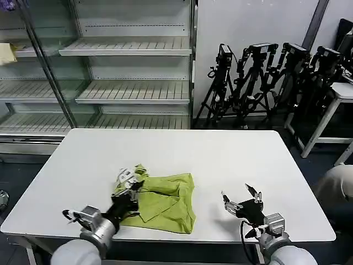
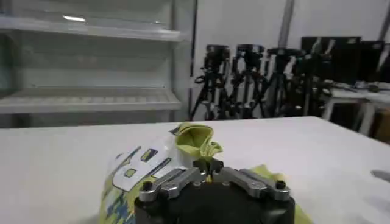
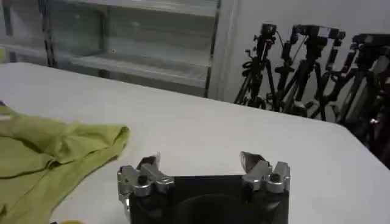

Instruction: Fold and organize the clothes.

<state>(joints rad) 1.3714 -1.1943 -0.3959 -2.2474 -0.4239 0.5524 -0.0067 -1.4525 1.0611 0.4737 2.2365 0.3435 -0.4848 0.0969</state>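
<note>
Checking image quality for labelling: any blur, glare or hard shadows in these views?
Head view: even light, soft shadow under the crumpled lime-green T-shirt. Left wrist view: left gripper, pinching shirt fabric, looks soft; ceiling light reflects on shelf glass. Right wrist view: open right gripper reasonably sharp.

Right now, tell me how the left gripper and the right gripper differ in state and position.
The left gripper is shut on a bunched corner of the T-shirt; the right gripper is open with its fingers spread and empty.
The left gripper sits at the T-shirt's left edge, touching it; the right gripper is over bare table, apart from the T-shirt on its left.
Both are low near the table's front edge.
</note>
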